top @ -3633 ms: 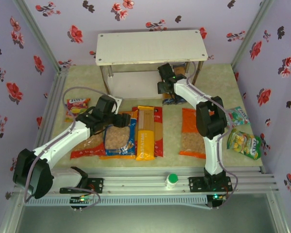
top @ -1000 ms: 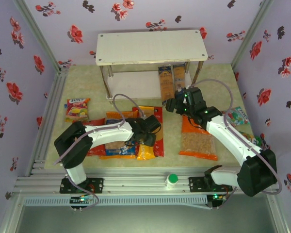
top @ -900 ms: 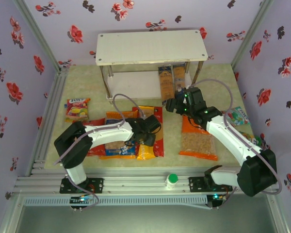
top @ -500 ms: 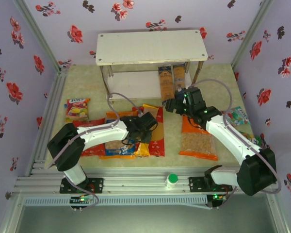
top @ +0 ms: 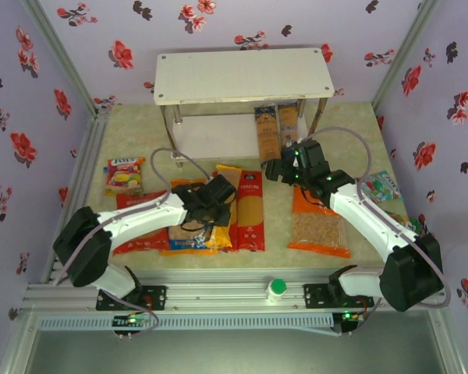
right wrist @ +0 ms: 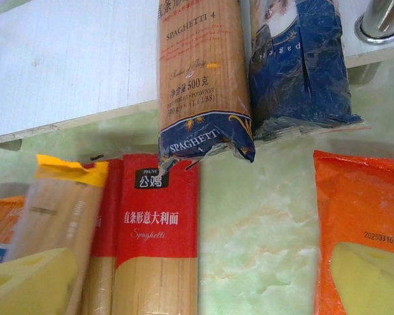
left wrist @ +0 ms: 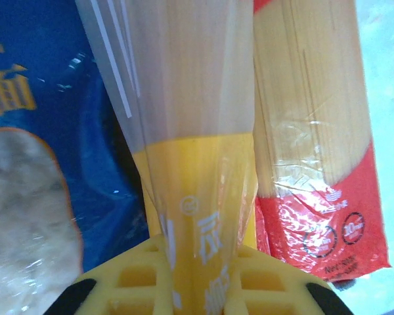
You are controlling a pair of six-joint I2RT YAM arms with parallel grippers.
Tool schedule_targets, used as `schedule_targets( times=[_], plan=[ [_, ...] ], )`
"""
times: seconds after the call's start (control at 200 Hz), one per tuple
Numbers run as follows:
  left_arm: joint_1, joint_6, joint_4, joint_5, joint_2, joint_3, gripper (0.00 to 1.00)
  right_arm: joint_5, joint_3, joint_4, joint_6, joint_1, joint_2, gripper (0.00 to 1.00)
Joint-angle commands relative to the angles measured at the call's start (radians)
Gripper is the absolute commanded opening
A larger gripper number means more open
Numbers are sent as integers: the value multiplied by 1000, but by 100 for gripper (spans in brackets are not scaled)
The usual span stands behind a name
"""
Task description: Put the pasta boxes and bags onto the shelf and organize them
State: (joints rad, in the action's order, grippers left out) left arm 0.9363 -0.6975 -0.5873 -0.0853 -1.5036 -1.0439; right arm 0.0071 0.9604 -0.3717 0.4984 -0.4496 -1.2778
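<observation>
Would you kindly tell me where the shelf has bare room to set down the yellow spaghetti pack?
The top board is bare end to end. The lower board is free from its left edge to the two blue spaghetti packs; its right end is crowded by them. The yellow spaghetti pack likely fits either patch.
</observation>
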Motion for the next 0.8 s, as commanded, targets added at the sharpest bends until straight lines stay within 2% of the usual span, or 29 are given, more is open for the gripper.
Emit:
schedule_targets(
  times=[0.0, 0.145, 0.28, 0.515, 0.795],
  plan=[
    [-29, 39, 41, 2, 95, -27, 0, 29, 35, -28, -19, 8, -11, 99],
    [-84, 84, 110, 40, 132, -57, 0, 47, 41, -49, -30, 7, -17, 99],
    [-148, 129, 190, 67, 102, -113, 0, 54, 50, -71, -37, 8, -18, 99],
    [-226, 209, 246, 72, -58, -288, 0, 64, 60, -98, -43, 8, -9, 98],
    [-264, 243, 250, 85, -281, -517, 0, 65, 67, -117, -43, 8, -11, 98]
  ],
)
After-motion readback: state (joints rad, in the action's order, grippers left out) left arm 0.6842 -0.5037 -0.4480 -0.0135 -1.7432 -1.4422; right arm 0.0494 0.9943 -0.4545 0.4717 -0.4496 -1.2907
